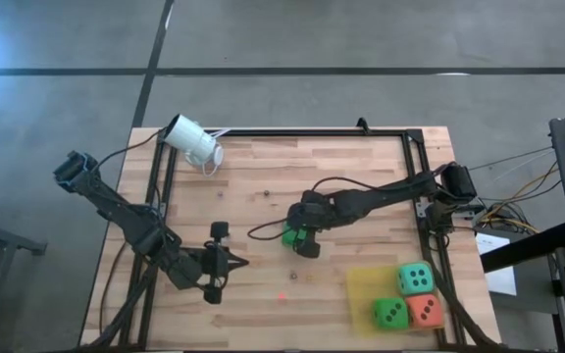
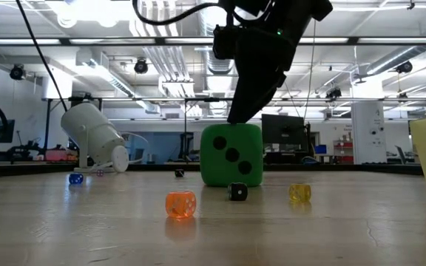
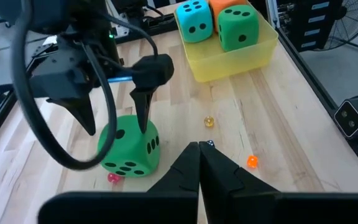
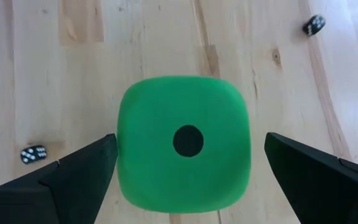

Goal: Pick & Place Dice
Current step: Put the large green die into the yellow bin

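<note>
Right gripper (image 4: 185,171), spread wide, straddles a soft, rounded green die (image 4: 184,142).

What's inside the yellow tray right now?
The yellow tray holds three dice: a teal die, a green die and an orange-red die. The tray floor beneath them is covered. The fourth die, green, sits outside, between the open right gripper fingers.
</note>
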